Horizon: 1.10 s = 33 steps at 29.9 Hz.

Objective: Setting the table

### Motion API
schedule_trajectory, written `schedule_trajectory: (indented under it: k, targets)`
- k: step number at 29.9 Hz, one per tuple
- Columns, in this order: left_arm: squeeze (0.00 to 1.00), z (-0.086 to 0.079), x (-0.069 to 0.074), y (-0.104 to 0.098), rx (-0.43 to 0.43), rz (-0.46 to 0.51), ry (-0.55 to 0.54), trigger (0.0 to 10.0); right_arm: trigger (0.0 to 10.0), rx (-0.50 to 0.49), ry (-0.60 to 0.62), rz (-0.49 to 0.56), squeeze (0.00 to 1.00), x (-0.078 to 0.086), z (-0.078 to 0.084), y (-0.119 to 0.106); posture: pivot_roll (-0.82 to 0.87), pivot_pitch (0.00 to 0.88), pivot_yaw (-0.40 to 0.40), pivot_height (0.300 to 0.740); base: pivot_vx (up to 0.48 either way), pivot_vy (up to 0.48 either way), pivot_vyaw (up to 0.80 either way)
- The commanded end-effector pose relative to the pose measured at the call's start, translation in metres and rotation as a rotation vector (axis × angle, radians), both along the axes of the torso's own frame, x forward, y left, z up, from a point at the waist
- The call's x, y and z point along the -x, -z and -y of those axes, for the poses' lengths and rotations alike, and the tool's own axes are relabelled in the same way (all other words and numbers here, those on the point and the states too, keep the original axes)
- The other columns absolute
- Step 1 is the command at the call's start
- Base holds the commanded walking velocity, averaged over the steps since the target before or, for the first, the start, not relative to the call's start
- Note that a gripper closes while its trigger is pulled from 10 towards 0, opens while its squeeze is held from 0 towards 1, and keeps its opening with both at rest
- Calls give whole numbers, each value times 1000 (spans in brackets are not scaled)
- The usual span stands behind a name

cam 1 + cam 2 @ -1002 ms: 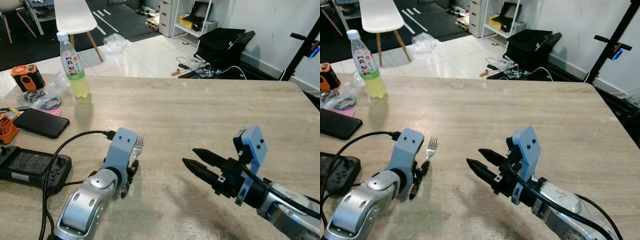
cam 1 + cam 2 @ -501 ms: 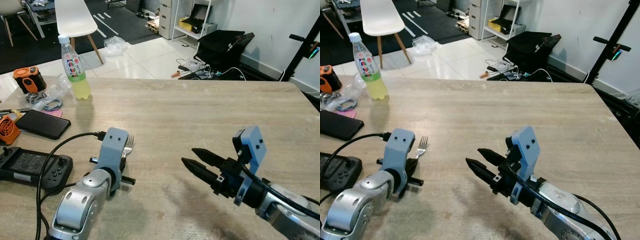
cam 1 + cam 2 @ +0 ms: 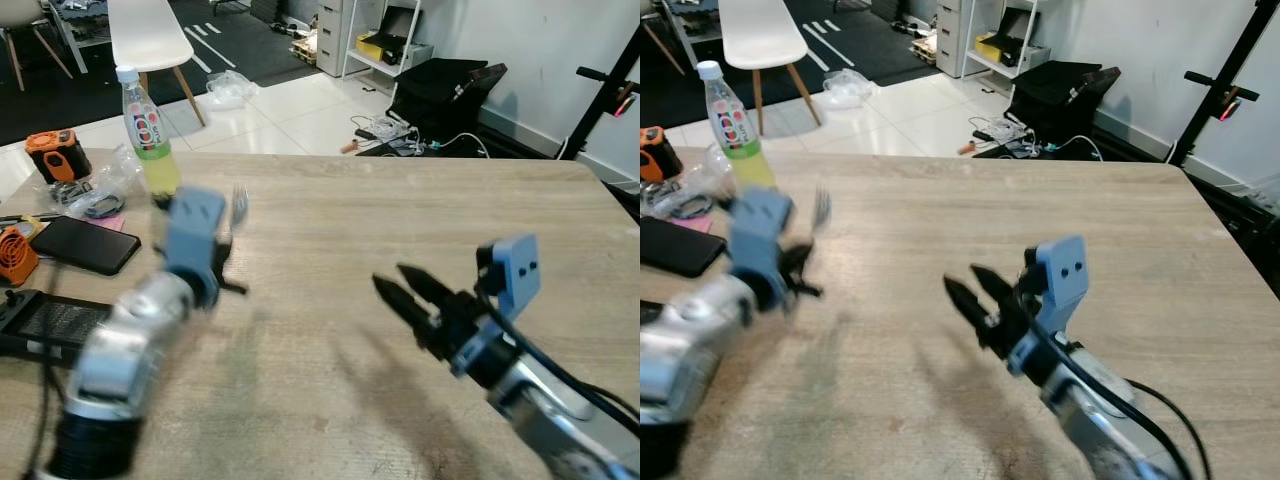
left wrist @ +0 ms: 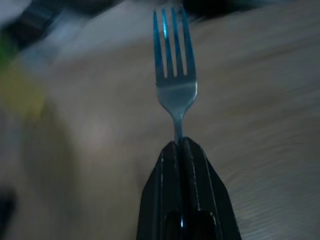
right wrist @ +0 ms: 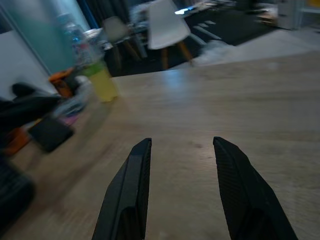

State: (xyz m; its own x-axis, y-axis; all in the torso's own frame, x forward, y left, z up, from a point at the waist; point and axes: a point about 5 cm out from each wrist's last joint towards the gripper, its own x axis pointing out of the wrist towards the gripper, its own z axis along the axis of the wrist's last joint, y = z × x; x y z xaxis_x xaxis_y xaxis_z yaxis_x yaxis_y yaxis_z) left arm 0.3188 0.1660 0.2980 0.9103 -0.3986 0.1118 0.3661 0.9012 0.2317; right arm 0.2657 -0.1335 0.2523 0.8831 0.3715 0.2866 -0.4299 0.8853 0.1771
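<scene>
A long wooden table [image 3: 400, 210] serves as the landmark, seen from one of its long sides. At its far left corner stands a plastic bottle [image 3: 146, 131] of yellow drink with a white cap. Beside it, along the table's left edge, lie an orange and black device [image 3: 56, 154], a crumpled clear bag with cables [image 3: 98, 190], a black phone [image 3: 82, 244] lying flat, and a black handheld controller [image 3: 40, 325] nearer the front edge.

Just inboard of these things, over the left part of the table, the left gripper [image 4: 182, 150] is raised above the wood, its arm blurred in the head views. Its two black fingers are pressed tightly together on the handle of a metal fork [image 4: 174, 65], which stands out straight beyond the fingertips with its tines pointing away from the wrist. In the head views the fork [image 3: 238, 203] shows up beside the blue wrist housing, clear of the tabletop, near the bottle but apart from it.

Over the middle-right part of the table, the right gripper [image 3: 408, 290] hovers above the wood, pointing toward the left arm. Its fingers [image 5: 131, 195] are spread apart with nothing between them.

Beyond the table's far edge stand a white chair [image 3: 148, 35] on the left and a black bag [image 3: 445, 90] with cables on the floor.
</scene>
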Motion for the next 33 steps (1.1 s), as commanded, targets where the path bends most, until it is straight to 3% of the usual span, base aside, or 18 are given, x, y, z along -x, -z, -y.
schedule_trajectory:
  k: [1, 5, 13, 17, 24, 28, 33]
  targets:
    - [0, -2, 7, -2, 0, -8, 84, 10000, 10000, -56, 82, -21, 0, -2, 2, 4, 107, 133, 48, 740, 0, 0, 0]
    - [0, -11, 11, -10, 17, 5, 121, 10000, 10000, -99, 156, -14, 0, -8, -1, 2, 100, 114, 31, 740, 0, 0, 0]
    - [0, -12, 4, -1, 46, 5, 94, 10000, 10000, -92, 253, 35, 0, -13, 9, -4, 99, 99, 22, 740, 0, 0, 0]
    - [0, 9, -10, 7, 20, 7, 196, 10000, 10000, -67, 438, 100, 0, -11, 31, -10, 48, 76, 57, 740, 0, 0, 0]
    - [0, 11, -16, 2, 19, 1, 223, 10000, 10000, -45, 464, 117, 0, -8, 36, -13, 30, 95, 85, 740, 0, 0, 0]
    - [0, 5, -15, 5, 10, -2, 205, 10000, 10000, -47, 419, 110, 0, -11, 23, -7, 91, 83, 26, 740, 0, 0, 0]
    - [0, 13, -14, 2, 16, 30, 208, 10000, 10000, -59, 381, 82, 0, -15, 21, -2, 113, 71, 12, 740, 0, 0, 0]
